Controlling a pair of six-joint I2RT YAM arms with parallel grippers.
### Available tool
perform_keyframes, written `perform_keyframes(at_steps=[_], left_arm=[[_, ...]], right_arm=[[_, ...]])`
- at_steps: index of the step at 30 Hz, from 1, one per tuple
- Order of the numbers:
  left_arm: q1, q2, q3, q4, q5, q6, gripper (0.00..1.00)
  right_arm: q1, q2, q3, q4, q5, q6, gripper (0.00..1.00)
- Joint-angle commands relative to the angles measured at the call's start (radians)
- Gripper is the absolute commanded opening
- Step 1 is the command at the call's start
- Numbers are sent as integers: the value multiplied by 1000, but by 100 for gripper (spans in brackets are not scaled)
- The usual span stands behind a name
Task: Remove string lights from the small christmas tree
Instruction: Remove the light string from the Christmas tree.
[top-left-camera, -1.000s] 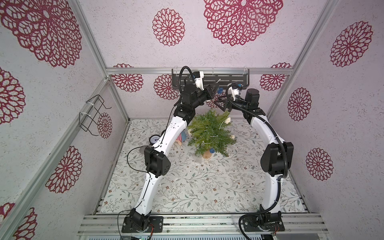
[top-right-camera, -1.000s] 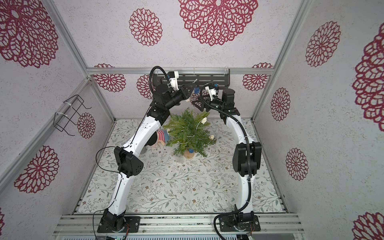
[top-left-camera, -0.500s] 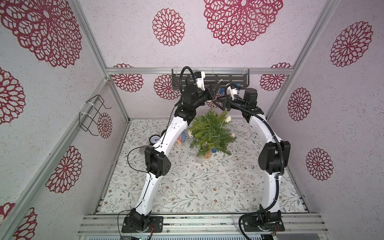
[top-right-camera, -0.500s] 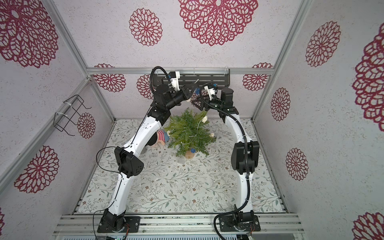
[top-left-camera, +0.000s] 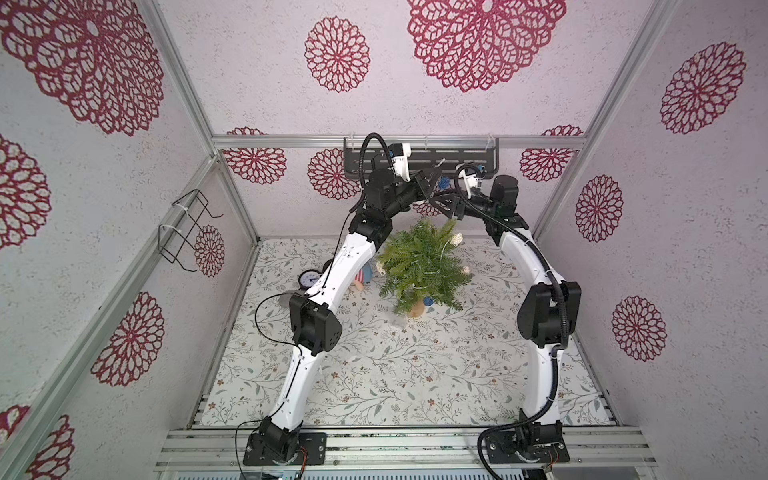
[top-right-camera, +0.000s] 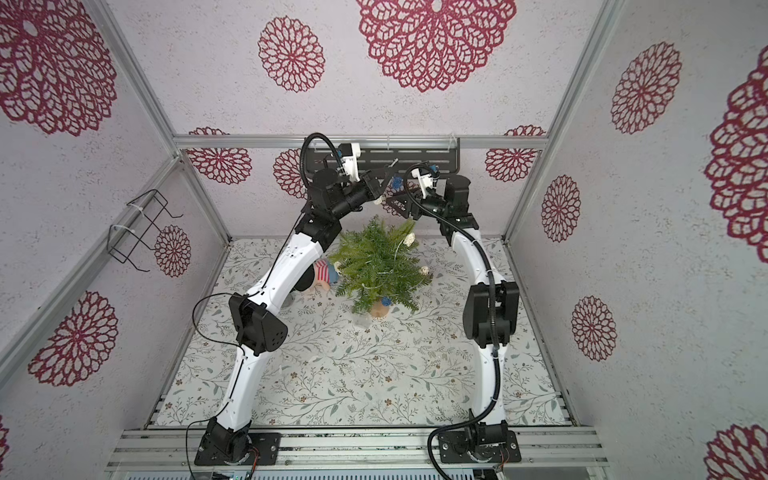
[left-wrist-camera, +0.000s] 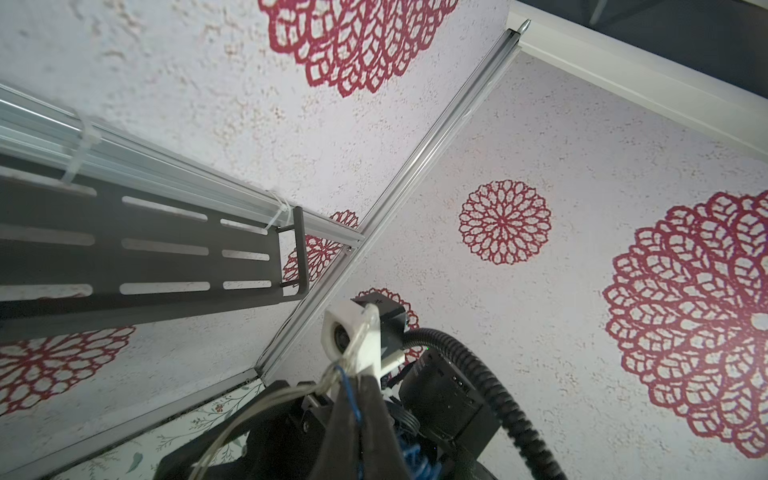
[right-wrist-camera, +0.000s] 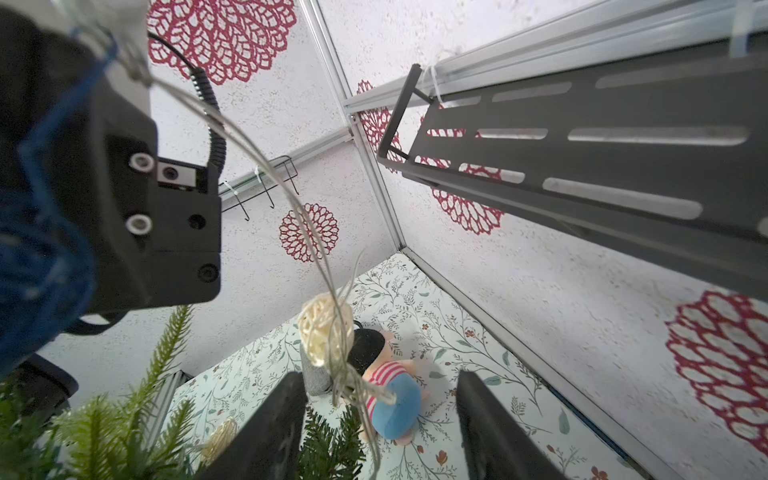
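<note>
Pale wire of the string lights (right-wrist-camera: 324, 336) runs up from the small christmas tree (top-left-camera: 419, 262), toward twelve o'clock on the surface (top-left-camera: 374, 374). We see the left claw (left-wrist-camera: 360, 388) clamped on it, the right claw (right-wrist-camera: 379, 380) spread apart.

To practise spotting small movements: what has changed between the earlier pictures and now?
The right gripper edged toward the left gripper above the tree, its jaws narrowing around the wire of the string lights but still apart. Nothing was newly taken or released. The left gripper stayed shut on the string lights; the tree shifted slightly to the right and the doll did not move.
</note>
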Motion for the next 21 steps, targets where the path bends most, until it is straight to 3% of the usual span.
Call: perform_keyframes(at_steps=[1, 8, 13, 17, 20, 21], left_arm=[[-8, 0, -5, 26, 12, -8, 0], [-9, -1, -5, 30, 13, -12, 0], [-9, -1, -5, 24, 9, -11, 0], [-8, -5, -6, 2, 3, 4, 0], [-3, -21, -26, -32, -16, 23, 0], [-1, -34, -45, -33, -24, 31, 4]], right_arm=[[2, 13, 15, 77, -52, 39, 61], [10, 46, 25, 77, -53, 48, 56], [17, 45, 25, 93, -50, 57, 39], [11, 38, 25, 94, -45, 58, 20], [1, 23, 23, 89, -39, 56, 14], [-3, 18, 24, 86, -34, 54, 12]])
